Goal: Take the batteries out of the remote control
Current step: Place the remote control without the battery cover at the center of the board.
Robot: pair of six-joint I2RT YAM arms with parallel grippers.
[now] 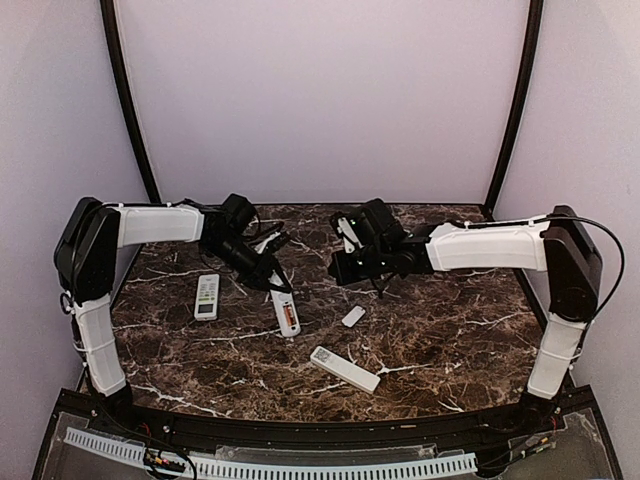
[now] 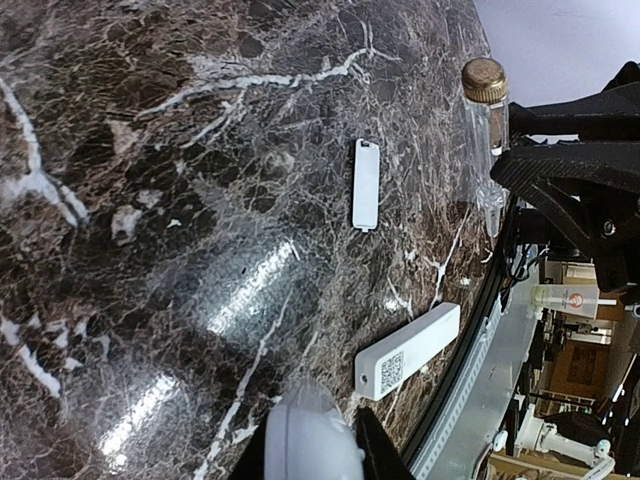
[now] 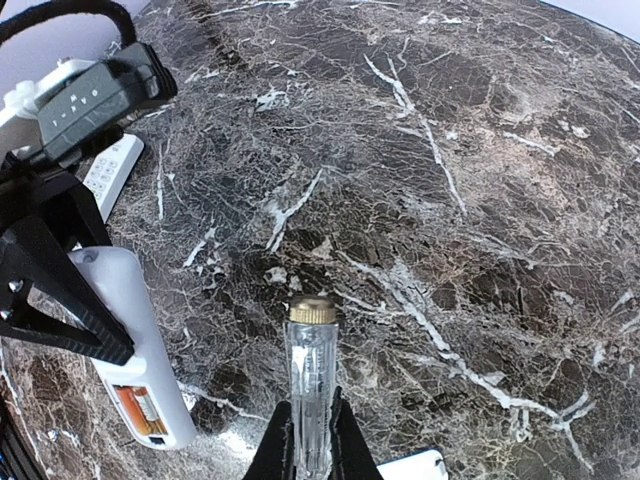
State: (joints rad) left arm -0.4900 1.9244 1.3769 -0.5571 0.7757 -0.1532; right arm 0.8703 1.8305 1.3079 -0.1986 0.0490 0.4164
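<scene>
My left gripper is shut on the upper end of a white remote control, which slants down toward the table. Its open compartment shows the orange batteries near the lower end. In the left wrist view only the remote's rounded white end shows, inside the left gripper. My right gripper is shut on a clear tool with a brass cap, hanging above the marble to the right of the remote control. From above, the right gripper is apart from the remote.
A small white cover plate lies on the marble table. A second white remote lies near the front edge. A third remote with buttons is at the left.
</scene>
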